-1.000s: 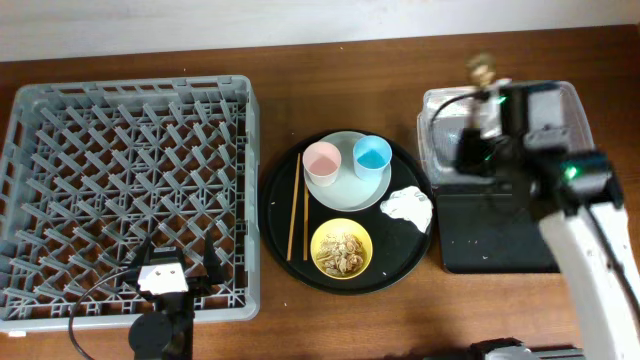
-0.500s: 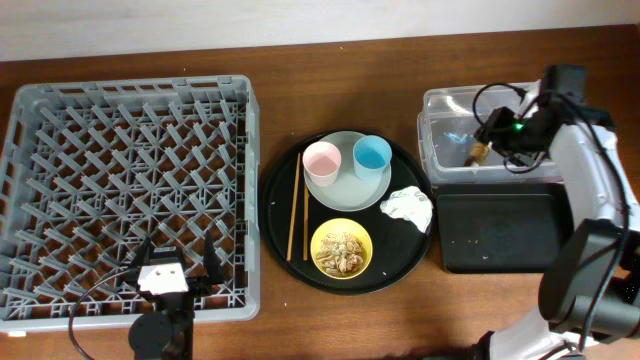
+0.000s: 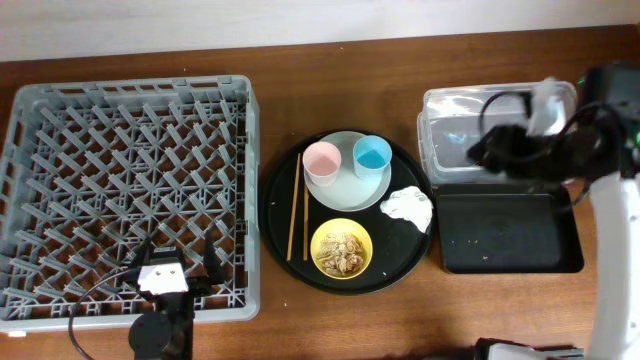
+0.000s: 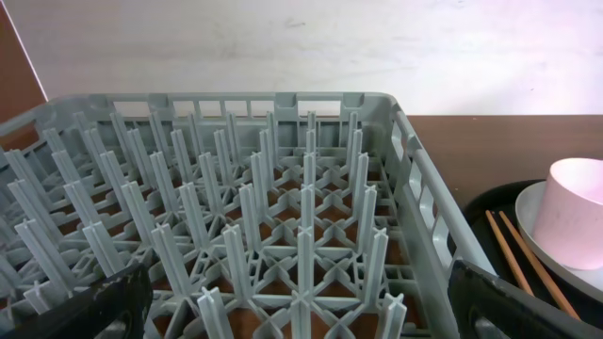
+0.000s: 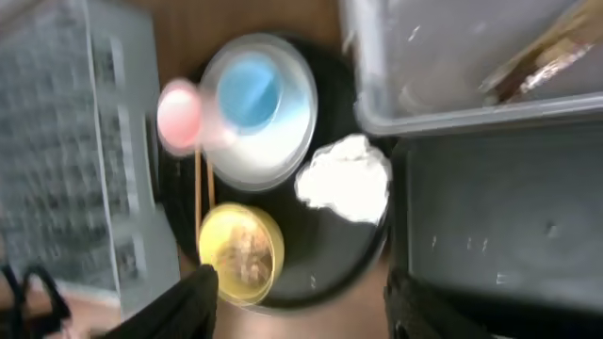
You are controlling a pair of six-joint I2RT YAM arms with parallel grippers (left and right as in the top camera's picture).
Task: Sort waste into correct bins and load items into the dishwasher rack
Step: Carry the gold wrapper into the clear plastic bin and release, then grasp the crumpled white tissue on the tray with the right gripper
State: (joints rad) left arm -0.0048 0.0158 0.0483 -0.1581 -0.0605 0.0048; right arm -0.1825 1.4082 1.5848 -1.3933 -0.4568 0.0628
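The grey dishwasher rack (image 3: pixel 130 190) fills the left side, and my left gripper (image 3: pixel 175 272) hangs open over its near edge; its fingers (image 4: pixel 94 309) straddle bare pegs. On the round tray are the plate (image 3: pixel 347 185), the pink cup (image 3: pixel 322 162), the blue cup (image 3: pixel 372 155), the chopsticks (image 3: pixel 298 205), the yellow bowl (image 3: pixel 342 248) of food scraps and the white tissue (image 3: pixel 408 207). My right gripper (image 3: pixel 497 150), blurred, hovers over the clear tub (image 3: pixel 450 115). It is open and holds nothing (image 5: pixel 306 311). The gold wrapper (image 5: pixel 551 61) lies in the tub.
The shallow black rectangular tray (image 3: pixel 508 228) sits just in front of the clear tub. The big round black tray (image 3: pixel 285 245) lies between the rack and the bins. Bare wooden table runs along the back and the front edge.
My right gripper opened and let the gold wrapper drop into the clear tub, then the arm swung right and forward over the tub's front edge. The left arm has not moved.
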